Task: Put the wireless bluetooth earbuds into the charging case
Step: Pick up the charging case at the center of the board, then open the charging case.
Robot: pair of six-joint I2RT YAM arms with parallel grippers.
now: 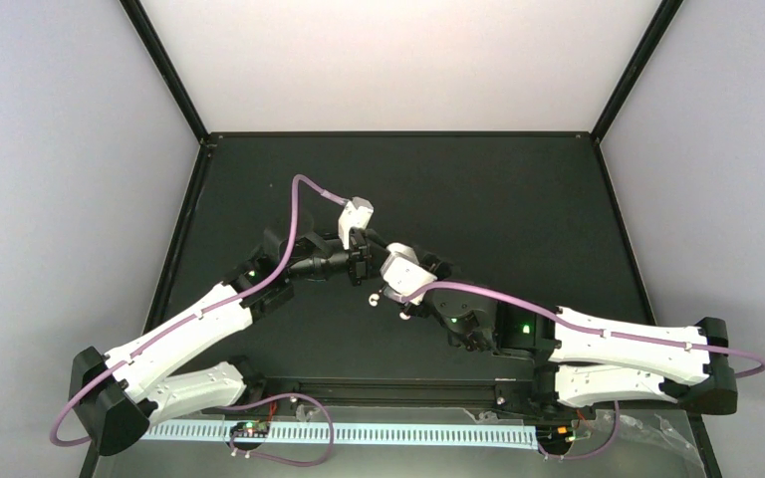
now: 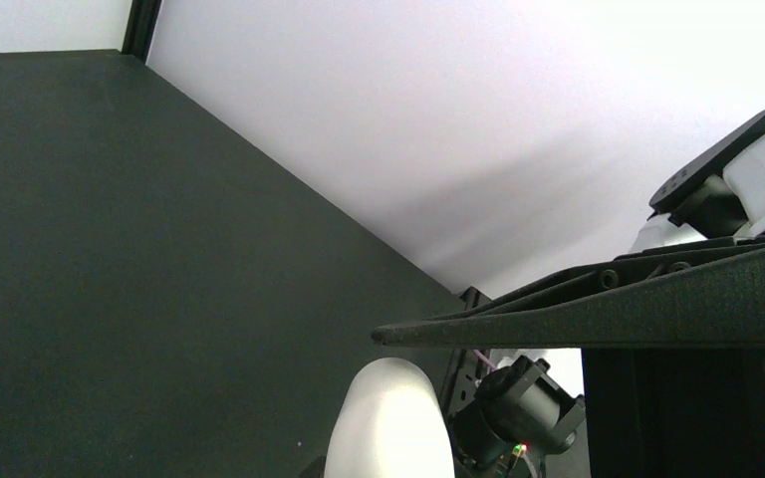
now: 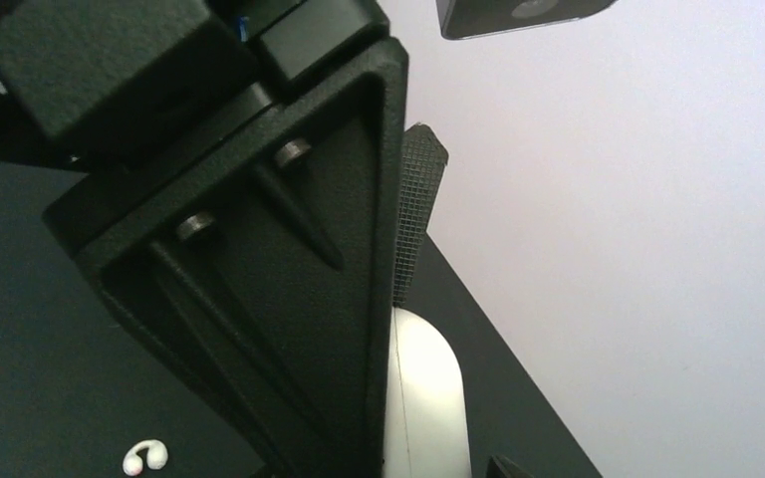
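Left pincer point(image 1: 369, 261) open, white curled earbud point(image 3: 145, 457) on table point(image 3: 20, 378)

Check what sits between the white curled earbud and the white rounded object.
Right wrist view: the right pincer's black ribbed finger, white curled earbud left of it, white rounded object right.

Left arm point(image 1: 194, 324), right arm point(image 1: 623, 339) meet over table point(image 1: 518, 199); nearby — white earbud point(image 1: 372, 299).

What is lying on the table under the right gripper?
One white curled earbud lies on the dark table below the right gripper. A white rounded object shows behind its finger; that finger covers the rest.
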